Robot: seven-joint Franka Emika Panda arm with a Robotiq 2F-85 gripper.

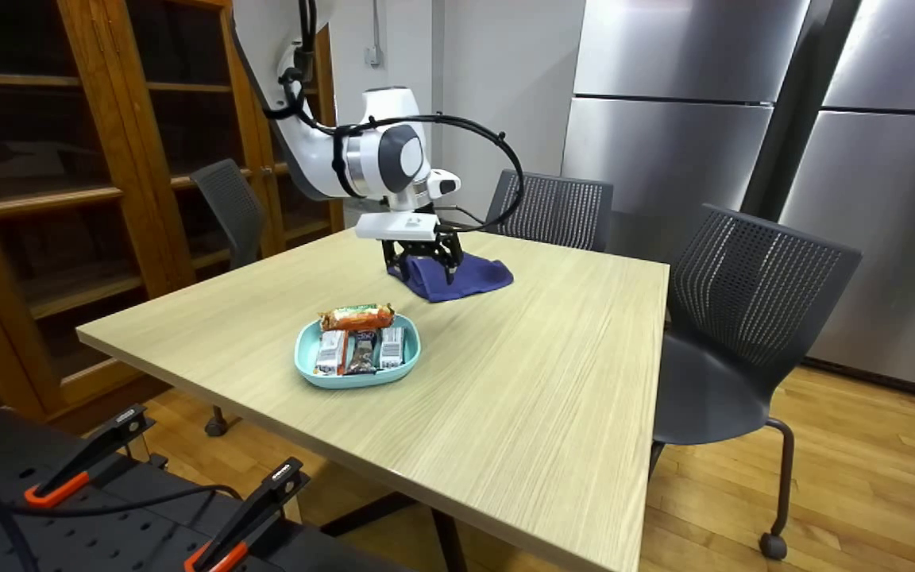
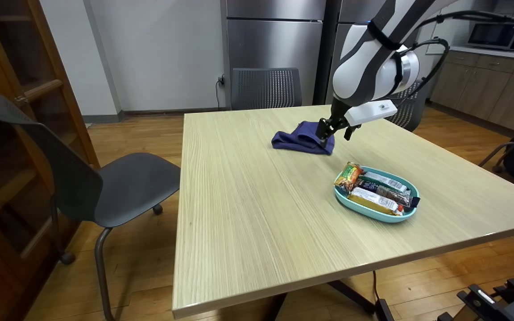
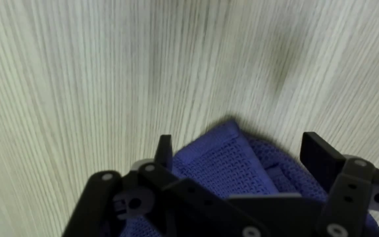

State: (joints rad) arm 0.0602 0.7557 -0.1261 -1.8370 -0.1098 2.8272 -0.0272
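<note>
A folded dark blue cloth (image 1: 473,278) with a mesh weave lies bunched on the light wood table; it shows in both exterior views. My gripper (image 1: 426,276) points down over one end of this cloth, jaws wide apart. In the wrist view a folded corner of the blue cloth (image 3: 222,164) sits in the space between the black fingers (image 3: 321,158), which do not pinch it. Whether the fingertips touch the cloth or the table, I cannot tell. Part of the cloth is hidden under the gripper (image 2: 336,138).
A turquoise tray (image 1: 358,382) holding several wrapped snack bars stands nearer the table's edge. An orange and green packet (image 2: 348,176) lies across one end of it. Grey chairs (image 1: 751,318) stand around the table (image 2: 239,214). A black cable (image 1: 497,139) loops out from the arm.
</note>
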